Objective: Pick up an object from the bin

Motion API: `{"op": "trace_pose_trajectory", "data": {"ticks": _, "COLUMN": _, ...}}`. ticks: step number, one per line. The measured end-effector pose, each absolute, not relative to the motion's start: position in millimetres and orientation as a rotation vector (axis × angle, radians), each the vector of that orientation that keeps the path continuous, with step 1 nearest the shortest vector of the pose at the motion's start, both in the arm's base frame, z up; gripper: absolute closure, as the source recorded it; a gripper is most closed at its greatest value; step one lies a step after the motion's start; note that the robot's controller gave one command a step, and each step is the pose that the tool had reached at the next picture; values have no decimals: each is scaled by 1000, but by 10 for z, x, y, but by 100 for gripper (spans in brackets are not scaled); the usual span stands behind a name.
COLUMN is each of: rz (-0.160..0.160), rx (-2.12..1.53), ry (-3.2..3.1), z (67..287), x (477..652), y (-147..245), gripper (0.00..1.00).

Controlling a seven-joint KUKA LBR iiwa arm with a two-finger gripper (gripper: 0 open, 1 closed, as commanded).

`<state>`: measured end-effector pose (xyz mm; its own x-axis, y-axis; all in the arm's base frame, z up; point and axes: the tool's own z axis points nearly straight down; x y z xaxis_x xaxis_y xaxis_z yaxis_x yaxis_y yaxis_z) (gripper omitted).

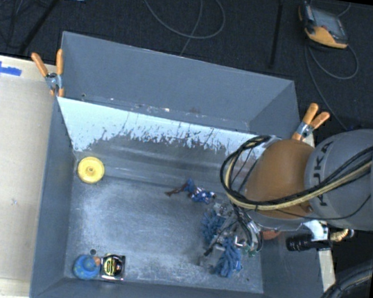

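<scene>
Grey bin [181, 95] entered by robot arm [349, 184]

The claw [235, 238] is seen low over a heap of blue pieces [225, 260] at the right of the bin's floor; whether it is spread or pressed together cannot be told. A yellow disc [90, 169] is seen at the left, a yellow-and-black tape measure [112, 266] near the front-left corner.

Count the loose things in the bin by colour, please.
Yellow: 1, the round disc at the left.
Blue: 3, the round piece at the near left, the small toy in the middle, the tangled clump at the right, counted as one.
Black and yellow: 1, the tape measure.
Total: 5.
</scene>
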<state>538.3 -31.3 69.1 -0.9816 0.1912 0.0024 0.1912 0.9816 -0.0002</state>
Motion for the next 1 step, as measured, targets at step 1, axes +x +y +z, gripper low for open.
{"op": "trace_pose_trajectory", "data": {"ticks": 1, "rz": -1, "rx": -73, "ry": -3139, "z": 693, "x": 5148, "y": -756, "gripper": 100}}
